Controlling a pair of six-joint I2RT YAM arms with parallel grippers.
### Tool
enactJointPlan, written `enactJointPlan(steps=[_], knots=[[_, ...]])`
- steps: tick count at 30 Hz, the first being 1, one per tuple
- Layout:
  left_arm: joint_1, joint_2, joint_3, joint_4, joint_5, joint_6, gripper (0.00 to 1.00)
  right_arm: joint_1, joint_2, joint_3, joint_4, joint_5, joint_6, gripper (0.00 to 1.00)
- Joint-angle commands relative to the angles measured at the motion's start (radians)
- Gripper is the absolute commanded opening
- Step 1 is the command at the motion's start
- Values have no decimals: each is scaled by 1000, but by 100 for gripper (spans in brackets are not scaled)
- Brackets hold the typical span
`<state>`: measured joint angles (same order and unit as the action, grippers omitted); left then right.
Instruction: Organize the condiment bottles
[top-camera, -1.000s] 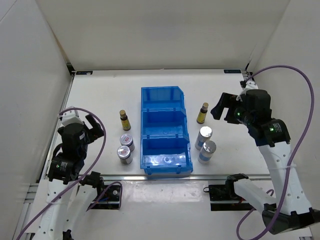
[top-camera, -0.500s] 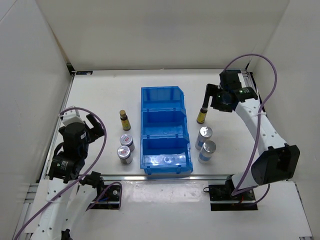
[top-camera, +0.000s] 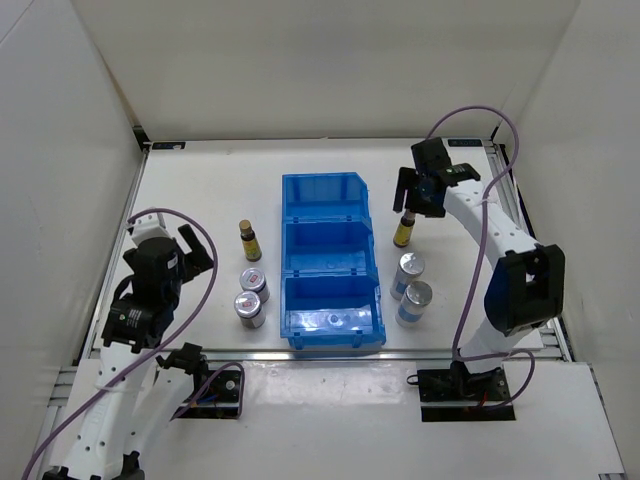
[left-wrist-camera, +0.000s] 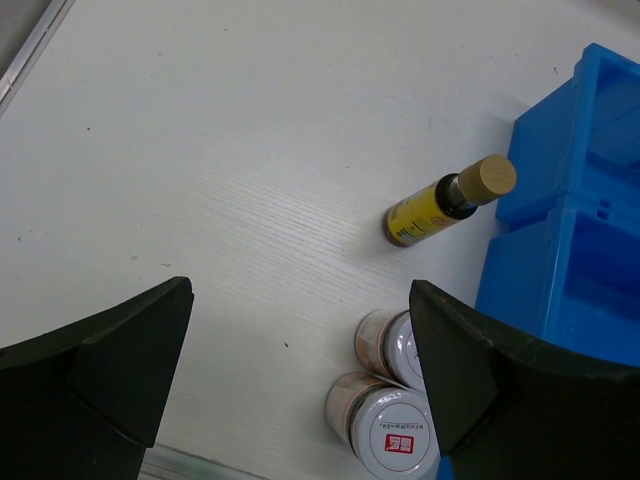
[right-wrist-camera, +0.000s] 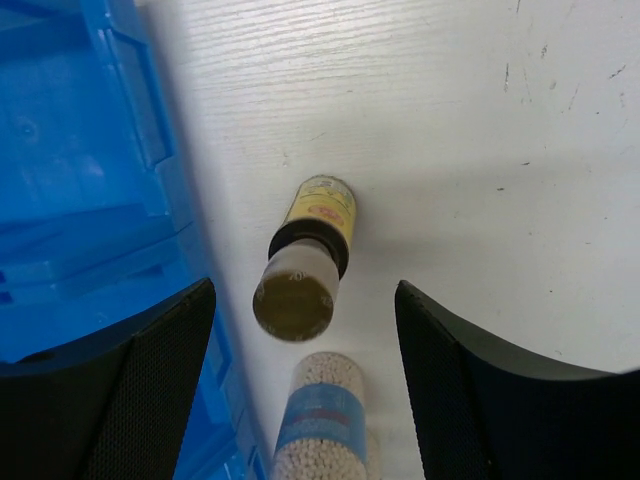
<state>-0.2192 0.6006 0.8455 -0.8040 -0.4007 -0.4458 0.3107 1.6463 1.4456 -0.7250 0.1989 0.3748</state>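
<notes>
Two amber bottles with yellow labels stand either side of the blue bin (top-camera: 292, 215): one on the left (top-camera: 248, 240), one on the right (top-camera: 404, 230). Two red-labelled silver-lidded jars (top-camera: 254, 282) (top-camera: 249, 308) stand left of the bin. Two blue-labelled jars (top-camera: 408, 274) (top-camera: 414, 303) stand right of it. My right gripper (top-camera: 412, 197) is open and hovers over the right bottle (right-wrist-camera: 318, 225), its jaws either side of the tan cap, not touching. My left gripper (top-camera: 178, 256) is open and empty, left of the left bottle (left-wrist-camera: 445, 200) and the jars (left-wrist-camera: 400, 435).
The blue three-compartment bin (right-wrist-camera: 80, 180) lies close to the right bottle's left side; its edge also shows in the left wrist view (left-wrist-camera: 570, 250). A blue-labelled jar (right-wrist-camera: 320, 420) stands just nearer than the right bottle. White walls enclose the table.
My right arm has swung forward and left from the table's right side until its open gripper is over the right amber bottle. The left arm has barely shifted.
</notes>
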Motion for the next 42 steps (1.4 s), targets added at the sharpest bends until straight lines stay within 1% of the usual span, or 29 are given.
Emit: enactJointPlan(steps=[1,2,3,5,8,10,13,14,15,16,19,20,21,24,25,26,27,32,33,36,42], knots=[[-5,-15,-2,9,-6,2,100,16,24,39,45,53,9,76],[-5,-15,-2,9,-15,2,100,16,33,39,58,53,-3,71],[-5,-15,-2,9,-15,2,100,16,52,51,58,63,-4,71],[-5,-5,-2,9,-15,2,100,16,66,62,58,63,-13,63],[-5,-5,-2,9,-15,2,100,16,75,62,58,63,-13,61],[-5,-5,-2,9,-15,2,100,16,75,52,58,63,-13,57],[-5,-5,-2,9,-24,2,100,16,75,42,58,63,-13,55],[-5,-5,-2,9,-24,2,100,16,75,42,58,63,-13,51],[-5,-5,-2,9,-24,2,100,16,75,42,58,74,-13,51],[-5,-5,-2,9,-24,2,100,16,75,42,58,74,-13,46],[-5,4,-2,9,-24,2,100,16,66,33,58,83,-13,46],[-5,4,-2,9,-24,2,100,16,66,33,58,94,-13,45],[-5,4,-2,9,-24,2,100,16,57,23,58,94,-13,40],[-5,4,-2,9,-24,2,100,16,47,22,58,108,-13,31],[-5,4,-2,9,-24,2,100,16,47,22,58,117,-13,31],[-5,4,-2,9,-24,2,100,16,47,22,58,117,-13,26],[-5,4,-2,9,-24,2,100,16,38,33,58,126,-13,15],[-5,-5,-2,9,-24,2,100,16,29,61,58,137,-13,15],[-5,-5,-2,9,-24,2,100,16,29,74,47,137,-22,9],[-5,-5,-2,9,-24,2,100,16,18,151,4,146,-33,0],[-5,-5,-2,9,-24,2,100,48,-51,297,-43,146,-74,0]])
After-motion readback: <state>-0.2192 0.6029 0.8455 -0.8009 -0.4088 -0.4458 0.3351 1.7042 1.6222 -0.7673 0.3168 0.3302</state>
